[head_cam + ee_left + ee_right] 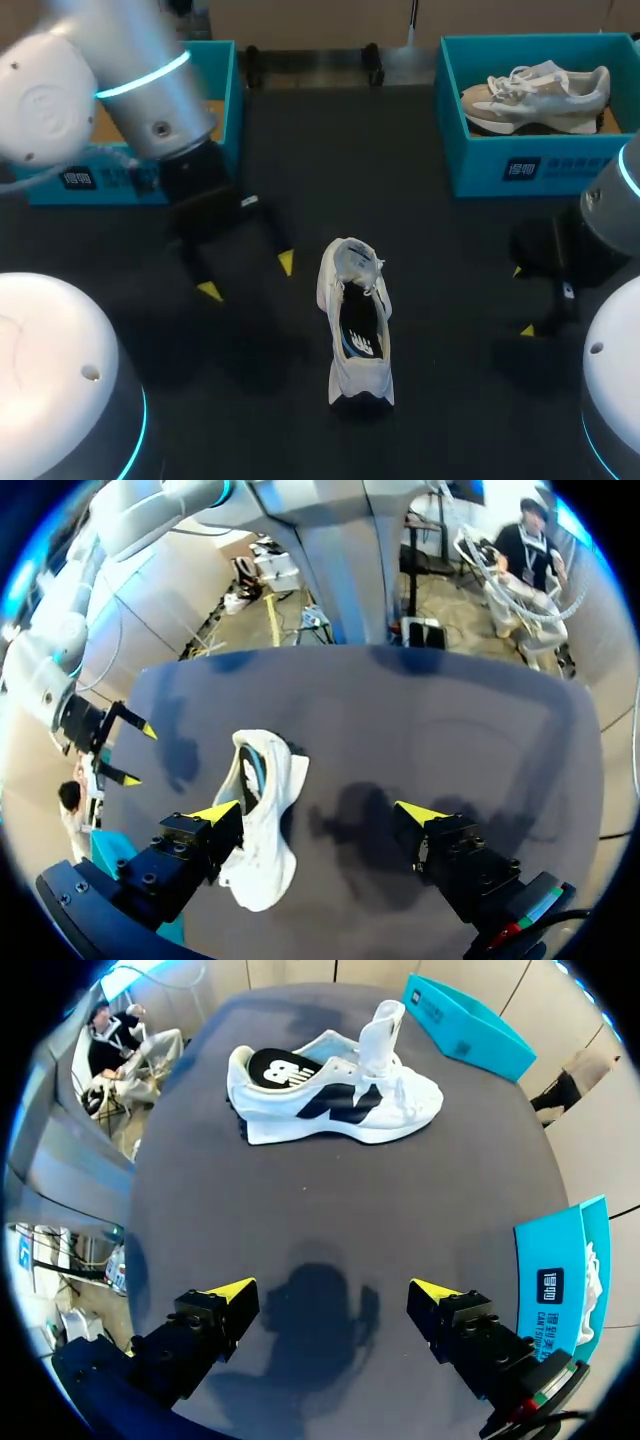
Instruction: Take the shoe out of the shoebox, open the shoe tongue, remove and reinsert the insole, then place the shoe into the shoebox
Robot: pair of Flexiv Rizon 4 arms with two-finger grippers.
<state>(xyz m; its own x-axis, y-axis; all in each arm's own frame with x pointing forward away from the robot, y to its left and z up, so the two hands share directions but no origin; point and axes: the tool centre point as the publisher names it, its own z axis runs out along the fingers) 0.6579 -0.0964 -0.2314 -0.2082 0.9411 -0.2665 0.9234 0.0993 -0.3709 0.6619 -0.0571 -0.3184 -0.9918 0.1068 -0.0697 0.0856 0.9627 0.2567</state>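
Observation:
A white shoe (357,320) with a dark insole showing stands on the black table, mid-table, its tongue pulled up. My left gripper (248,277) hangs open to the shoe's left, nothing between its fingers. In the left wrist view the shoe (262,820) lies just beside one finger of the open left gripper (320,815). My right gripper (522,300) is open at the right, apart from the shoe. In the right wrist view the shoe (335,1095) stands side-on well ahead of the open right gripper (330,1290).
A teal shoebox (520,160) at the back right holds a beige shoe (535,97). Another teal shoebox (228,90) at the back left is partly hidden by my left arm. Both boxes show in the right wrist view, one beyond the shoe (470,1025), one beside the gripper (560,1280).

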